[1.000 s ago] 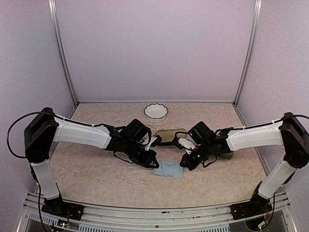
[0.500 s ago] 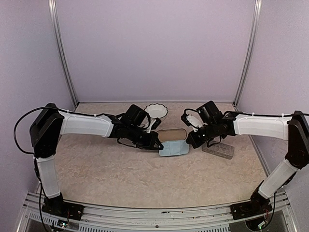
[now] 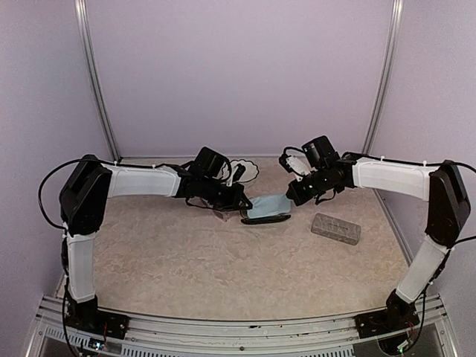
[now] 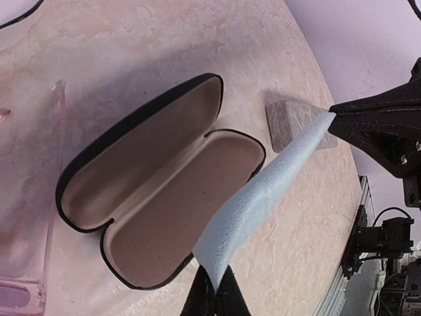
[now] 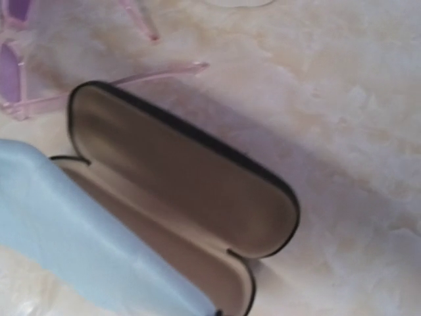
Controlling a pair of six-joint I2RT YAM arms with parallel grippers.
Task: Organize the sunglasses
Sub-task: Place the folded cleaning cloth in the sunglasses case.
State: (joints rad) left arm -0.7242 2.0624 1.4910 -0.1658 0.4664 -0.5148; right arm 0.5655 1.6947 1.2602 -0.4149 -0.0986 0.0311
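On the desk, pink sunglasses [image 3: 223,215]: your pale pink pair lies just beside the open black case, on the left arm's side. Nothing holds it, and it is in no case yet.
Dark round pair: you cannot pick it out clearly in any view.
Blue cloth [image 4: 263,197]: a second ago it lay on the desk in front of the case. Now it hangs stretched between both arms, raised over the case.
Left fingers [image 4: 200,297]: closed, pinching one corner of the cloth.
Right fingers [image 4: 358,118]: closed on the opposite corner.
Black case [image 4: 164,191]: open, tan lining up, nothing inside.
Grey case [image 3: 336,228]: closed, well apart to the right.
Meaning for you: the cloth looks bound for the open case. Packing the sunglasses themselves has not begun, though the pink pair sits handy for the next pick.
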